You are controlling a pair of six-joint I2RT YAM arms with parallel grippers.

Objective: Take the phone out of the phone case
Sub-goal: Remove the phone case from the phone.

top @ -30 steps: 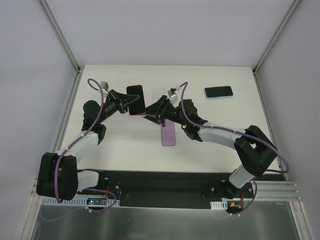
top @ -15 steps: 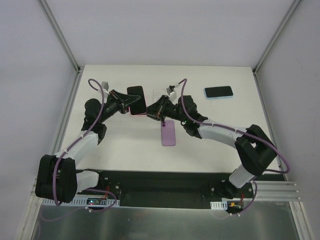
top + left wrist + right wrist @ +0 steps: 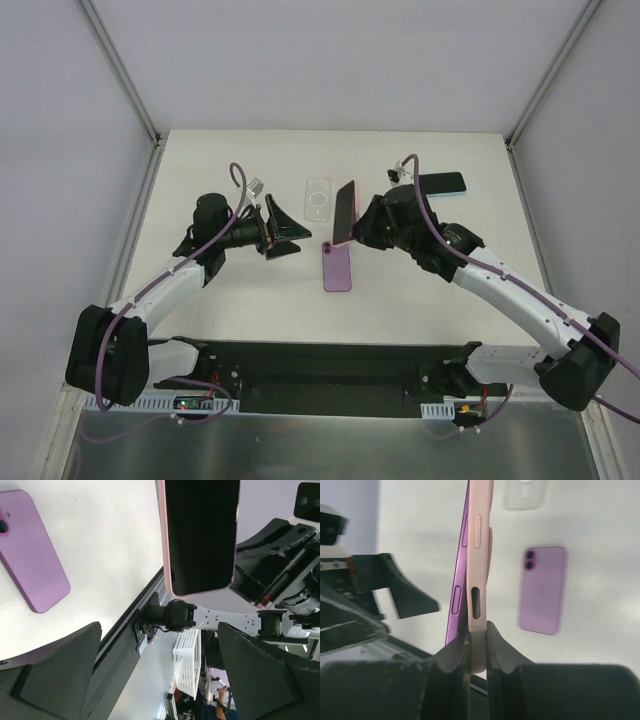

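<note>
The phone (image 3: 345, 211) in its pink phone case is held up off the table on edge, just right of centre. My right gripper (image 3: 360, 230) is shut on its lower end. In the right wrist view the pink phone case (image 3: 479, 555) sits clamped between the fingers (image 3: 504, 650), and the phone's purple edge (image 3: 461, 580) shows along the case's left side. My left gripper (image 3: 281, 229) stands open to the left, apart from the phone and holding nothing. From the left wrist, the phone's black screen (image 3: 200, 535) faces me beyond the wide-spread fingers (image 3: 60, 670).
A purple phone (image 3: 337, 268) lies back up on the table below the held one. A clear case (image 3: 319, 198) lies behind it. A black phone in a blue case (image 3: 445, 182) sits at the back right, partly behind my right arm.
My left gripper has let go of the cased phone, opened wide and moved slightly right and toward the front. My right arm has swung right with the cased phone, which now stands on edge.
</note>
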